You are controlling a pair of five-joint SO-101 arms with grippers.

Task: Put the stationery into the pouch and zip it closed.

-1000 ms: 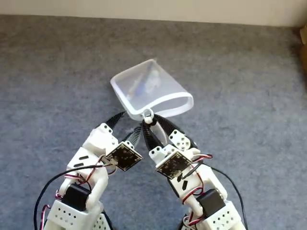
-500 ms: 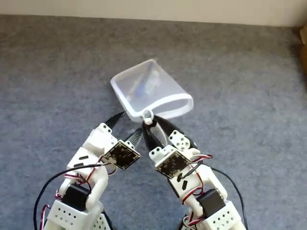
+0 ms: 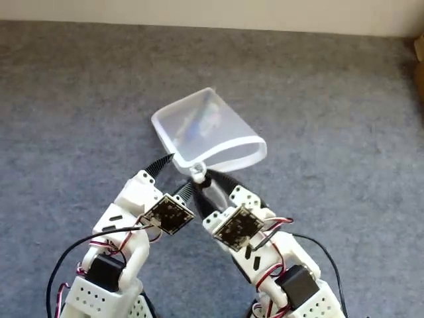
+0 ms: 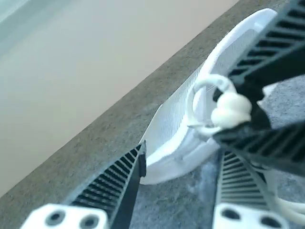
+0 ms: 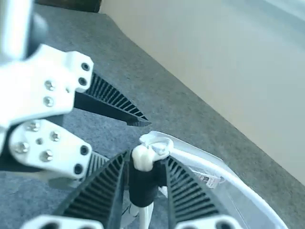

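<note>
A translucent white pouch [image 3: 199, 126] lies on the grey carpet just beyond both arms, its mouth rim [image 3: 232, 147] facing them and gaping. Faint shapes of stationery [image 3: 205, 119] show through its wall. My right gripper [image 3: 201, 180] is shut on the zipper pull [image 3: 197, 171] at the near corner of the mouth; in the right wrist view the right gripper [image 5: 145, 160] clamps the black part below the pull's white bead [image 5: 141, 157]. My left gripper [image 3: 173, 177] stands open beside that corner, with the pouch edge [image 4: 167, 129] just beyond its fingertips.
Grey carpet [image 3: 79, 99] stretches free on all sides of the pouch. A pale wall [image 3: 212, 10] borders the far edge. A brown object [image 3: 419, 59] pokes in at the right edge.
The right gripper has drawn back toward the arms' bases and slightly left with the zipper pull in it; the pouch's near corner followed. The left arm barely moved.
</note>
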